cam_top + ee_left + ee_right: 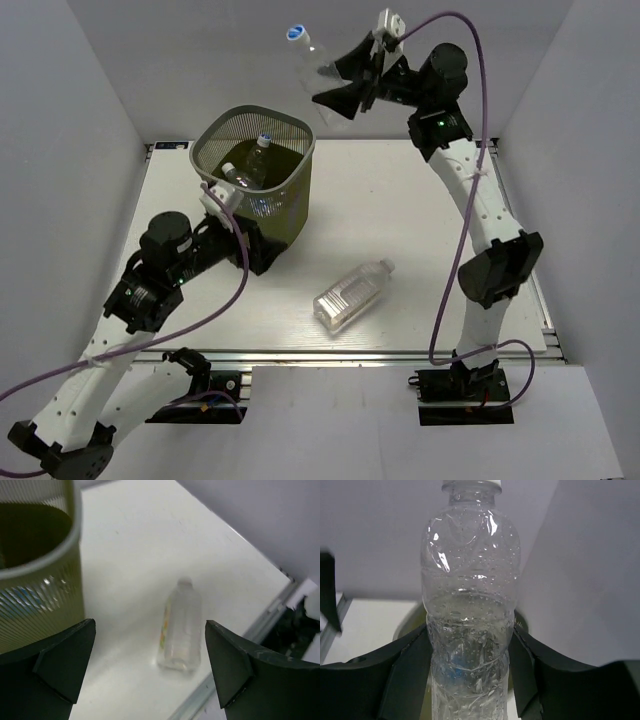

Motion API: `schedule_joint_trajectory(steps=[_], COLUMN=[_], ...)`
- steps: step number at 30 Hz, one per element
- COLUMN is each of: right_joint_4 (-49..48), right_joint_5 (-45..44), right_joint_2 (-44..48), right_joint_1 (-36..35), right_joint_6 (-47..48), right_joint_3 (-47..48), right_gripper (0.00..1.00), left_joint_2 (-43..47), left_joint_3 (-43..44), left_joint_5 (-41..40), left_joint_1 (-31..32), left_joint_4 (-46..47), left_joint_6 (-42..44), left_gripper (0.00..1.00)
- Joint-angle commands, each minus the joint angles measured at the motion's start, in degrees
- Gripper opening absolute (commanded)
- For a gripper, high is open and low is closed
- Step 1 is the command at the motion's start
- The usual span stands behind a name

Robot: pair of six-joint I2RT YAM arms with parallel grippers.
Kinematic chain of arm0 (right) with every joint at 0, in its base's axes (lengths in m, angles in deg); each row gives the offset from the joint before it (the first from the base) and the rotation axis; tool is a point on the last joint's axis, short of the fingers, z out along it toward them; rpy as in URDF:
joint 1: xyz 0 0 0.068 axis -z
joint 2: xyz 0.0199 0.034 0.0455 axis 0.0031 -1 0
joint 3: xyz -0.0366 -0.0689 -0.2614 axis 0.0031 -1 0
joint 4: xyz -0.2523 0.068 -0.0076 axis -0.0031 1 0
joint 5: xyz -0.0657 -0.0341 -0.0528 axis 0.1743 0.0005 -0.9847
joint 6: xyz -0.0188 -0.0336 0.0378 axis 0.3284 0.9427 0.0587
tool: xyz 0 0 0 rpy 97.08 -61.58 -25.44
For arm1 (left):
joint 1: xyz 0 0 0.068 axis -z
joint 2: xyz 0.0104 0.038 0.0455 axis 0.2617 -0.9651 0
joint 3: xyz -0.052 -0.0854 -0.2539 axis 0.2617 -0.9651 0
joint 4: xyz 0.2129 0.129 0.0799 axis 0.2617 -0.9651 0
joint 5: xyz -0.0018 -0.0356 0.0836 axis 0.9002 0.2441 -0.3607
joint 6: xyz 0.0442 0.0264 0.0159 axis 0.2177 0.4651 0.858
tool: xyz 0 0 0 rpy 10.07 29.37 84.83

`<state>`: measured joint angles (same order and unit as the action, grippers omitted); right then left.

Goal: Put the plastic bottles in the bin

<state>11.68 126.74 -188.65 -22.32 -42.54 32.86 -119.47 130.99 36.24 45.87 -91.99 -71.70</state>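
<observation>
Nearest you, low on the left, the left arm reaches in just beside the near wall of the bin. The left jaws stand spread wide and hold nothing. At least two bottles lie inside the bin.

Right of that, one loose bottle lies on its side on the tabletop between the two arms. Its long axis runs from near-left to far-right, cap at the far end. The left jaws are clearly the nearer pair, and from the left wrist it sits ahead of them, roughly end-on.

Farther right and high up, the right arm carries a blue-capped bottle, with the right jaws half closed around its lower body. It hangs by the bin's far-right corner, cap tilted up and leftward. You will probably need to bring it left and nearer until it is over the mouth.
</observation>
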Motion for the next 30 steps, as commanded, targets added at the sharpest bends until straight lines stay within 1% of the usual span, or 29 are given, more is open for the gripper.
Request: schedule_joint_trajectory(steps=[1,2,3,4,6,7,8,9,11,12,13,16,18,20,21,22,23,24,25,26,27,28,29,30], right_joint_4=[-17.11,-17.64,-19.12,-19.75,-18.36,-18.17,-18.17,-16.95,-16.07,-15.19,-14.84,-12.99,-10.80,-7.20,-2.05,-0.09,1.94,7.26,9.14,10.03,14.74,18.53,22.39,25.83], right_joint_5=[-1.64,-3.21,-4.10,-6.98,-9.19,-11.12,-11.31,-11.57,-13.59,-14.12,-15.17,-16.23,-17.72,-21.50,-22.81,-24.39,-30.50,-32.13,-35.10,-35.48,-35.48,-35.40,-35.40,-34.35], right_joint_2=[-7.38,-8.54,-11.34,-11.97,-14.16,-14.61,-15.05,-16.01,-17.25,-17.51,-17.78,-16.39,-15.06,-11.37,-9.10,-6.47,-5.05,-2.16,0.91,3.81,5.15,6.55,10.48,11.83], right_joint_1=[-3.58,-4.30,-5.00,-7.10,-9.74,-11.15,-11.77,-12.99,-14.49,-14.85,-14.94,-14.42,-13.89,-11.96,-10.39,-9.59,-7.84,-5.47,-2.84,0.23,1.66,3.24,7.08,8.25], right_joint_6=[-15.26,-15.72,-16.33,-16.86,-14.42,-13.54,-12.31,-11.34,-9.67,-8.79,-7.65,-6.33,-4.40,-1.76,-1.23,-0.53,1.39,1.94,3.59,3.96,4.22,4.40,7.36,8.43], right_joint_3=[9.71,11.74,12.11,12.20,12.90,13.07,13.08,13.08,12.64,12.46,12.20,12.37,12.55,12.03,10.98,10.45,8.61,5.90,2.56,0.62,-5.84,-8.00,-9.93,-16.74], right_gripper=[0.00,0.00,0.03,0.05,0.08,0.12,0.19,0.35,0.61,0.82,0.90,0.90,0.90,0.90,0.90,0.90,0.90,0.82,0.71,0.59,0.42,0.13,0.06,0.04], left_joint_2=[2.60,2.61,1.73,-0.28,-2.13,-2.84,-3.98,-4.51,-5.91,-7.49,-8.29,-11.62,-13.73,-17.77,-19.26,-22.67,-24.45,-26.38,-30.31,-30.35,-33.92,-35.52,-36.84,-39.21], left_joint_3=[-4.13,-4.93,-5.98,-7.64,-9.76,-10.29,-10.30,-10.91,-10.91,-10.91,-10.91,-10.91,-11.44,-11.44,-10.66,-10.13,-8.64,-7.76,-5.66,-4.51,-3.54,-1.96,-1.95,-1.25], left_joint_5=[9.06,9.85,12.56,13.19,13.72,13.73,13.73,13.73,13.73,13.73,13.73,14.25,14.25,14.25,14.25,13.56,13.55,12.77,11.45,10.14,8.82,7.15,6.61,6.08], left_joint_1=[-0.02,-0.02,-0.02,-0.02,0.50,0.50,0.50,0.50,1.11,1.12,1.81,2.96,5.15,6.74,8.66,9.81,10.95,12.09,14.37,15.43,16.40,17.63,17.64,18.25], left_joint_4=[-3.89,-3.89,-3.89,-3.89,-2.76,-1.27,-0.39,0.40,1.81,1.82,3.12,5.85,7.52,10.69,11.57,12.27,12.89,12.89,12.89,12.89,11.85,11.06,11.05,11.05], left_joint_6=[-1.48,-1.49,-2.27,-2.28,-3.07,-3.07,-3.07,-3.07,-3.07,-3.07,-3.07,-3.07,-3.07,-3.68,-3.68,-3.68,-3.68,-3.68,-3.16,-3.16,-2.55,-2.54,-2.02,-2.01], left_gripper=[1.00,1.00,1.00,1.00,1.00,1.00,1.00,1.00,1.00,1.00,1.00,1.00,1.00,1.00,1.00,1.00,1.00,1.00,1.00,1.00,1.00,1.00,1.00,1.00])
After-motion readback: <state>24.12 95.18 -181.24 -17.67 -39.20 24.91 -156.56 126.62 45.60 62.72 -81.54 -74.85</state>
